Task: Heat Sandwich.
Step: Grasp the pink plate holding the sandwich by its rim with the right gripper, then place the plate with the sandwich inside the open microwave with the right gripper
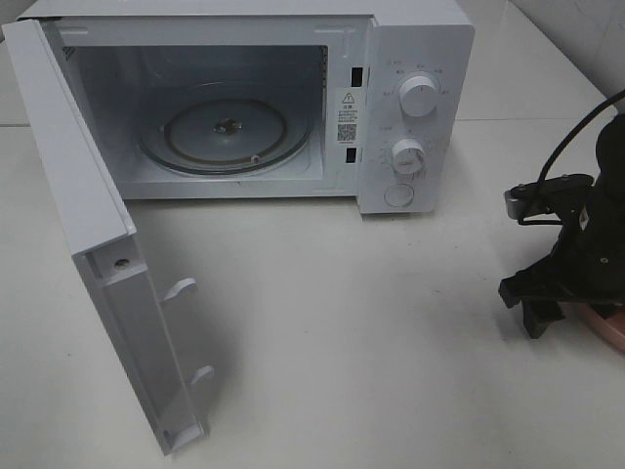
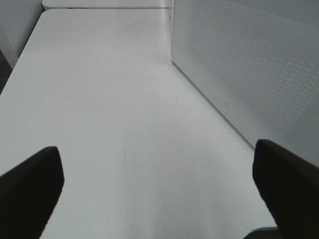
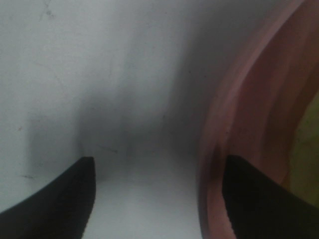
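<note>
Your right hand (image 3: 158, 160) sits fingers apart, astride the round pink plate's (image 3: 239, 99) rim. The pale yellowish sandwich (image 3: 310, 149) barely shows; its long axis is unreadable.

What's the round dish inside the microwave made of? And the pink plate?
The round dish looks like clear glass: you can see right through it, and its rim shines. The pink plate looks smooth, maybe plastic or glazed ceramic; the blurry view leaves that open.
</note>
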